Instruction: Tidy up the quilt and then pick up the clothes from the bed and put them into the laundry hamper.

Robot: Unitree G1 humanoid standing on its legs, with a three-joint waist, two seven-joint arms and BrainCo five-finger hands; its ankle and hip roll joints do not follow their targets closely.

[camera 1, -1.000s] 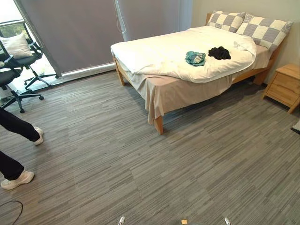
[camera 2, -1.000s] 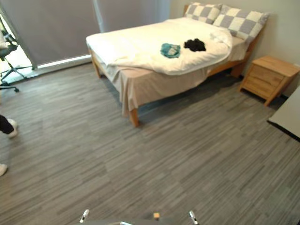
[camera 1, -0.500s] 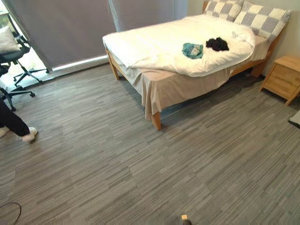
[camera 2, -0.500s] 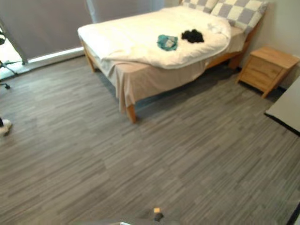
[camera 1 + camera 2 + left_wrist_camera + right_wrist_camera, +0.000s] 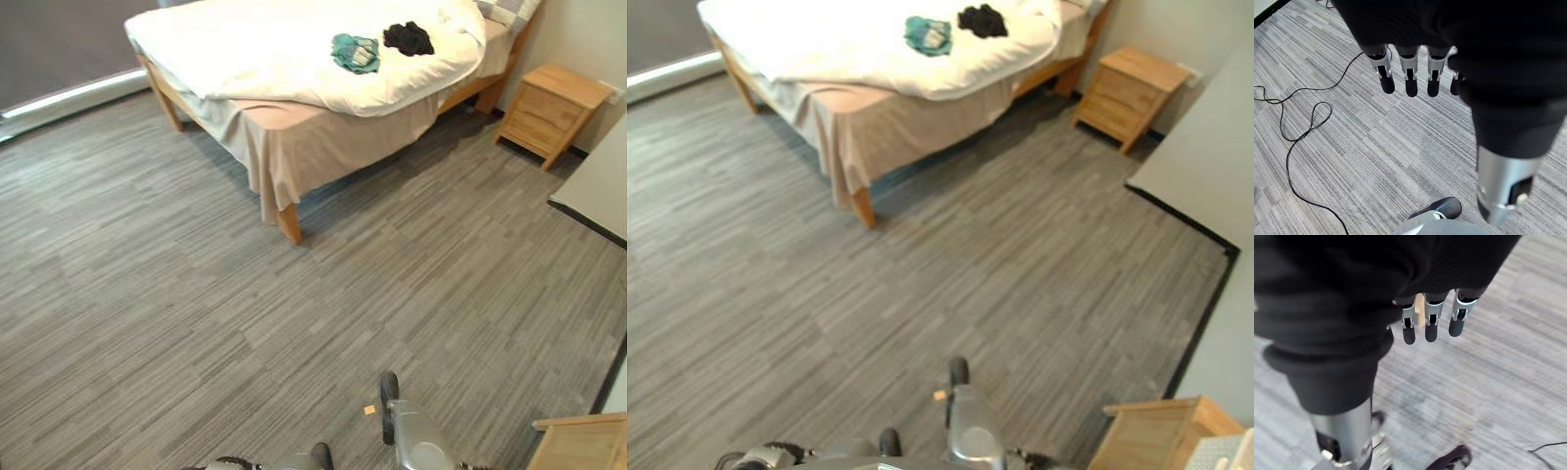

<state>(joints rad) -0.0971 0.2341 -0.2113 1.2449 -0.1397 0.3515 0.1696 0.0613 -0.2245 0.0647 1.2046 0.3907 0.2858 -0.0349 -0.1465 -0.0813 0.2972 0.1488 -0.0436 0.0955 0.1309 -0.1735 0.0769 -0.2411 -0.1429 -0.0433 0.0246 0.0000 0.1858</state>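
Both hands hang empty over the floor: the left hand [image 5: 1459, 58] with fingers straight and loosely spread in its wrist view, the right hand [image 5: 1376, 298] likewise relaxed, closed on nothing.

The work lies well apart from them, at the top of the eye views. The quilt [image 5: 265, 54] covers the bed [image 5: 294, 162] unevenly, its near edge curving up so that the tan sheet [image 5: 323, 147] shows at the corner and hangs down toward the floor. On the quilt, toward the upper right of the frame, lie two small heaps of clothes just beside each other: a teal garment [image 5: 354, 52] and a black garment [image 5: 408, 38].

The quilt looks soft, bulky and limp; it would likely drag and fold instead of sliding as one piece, so an edge or corner seems the best hold. The clothes appear light and floppy, best pinched at the top of each bunch, with loose ends likely to trail.

Grey striped floor [image 5: 196, 323] runs between robot and bed. A wooden nightstand [image 5: 549, 103] stands right of the bed, and a pale wooden box [image 5: 583, 446] sits at the lower right corner; I cannot tell whether it is the hamper.
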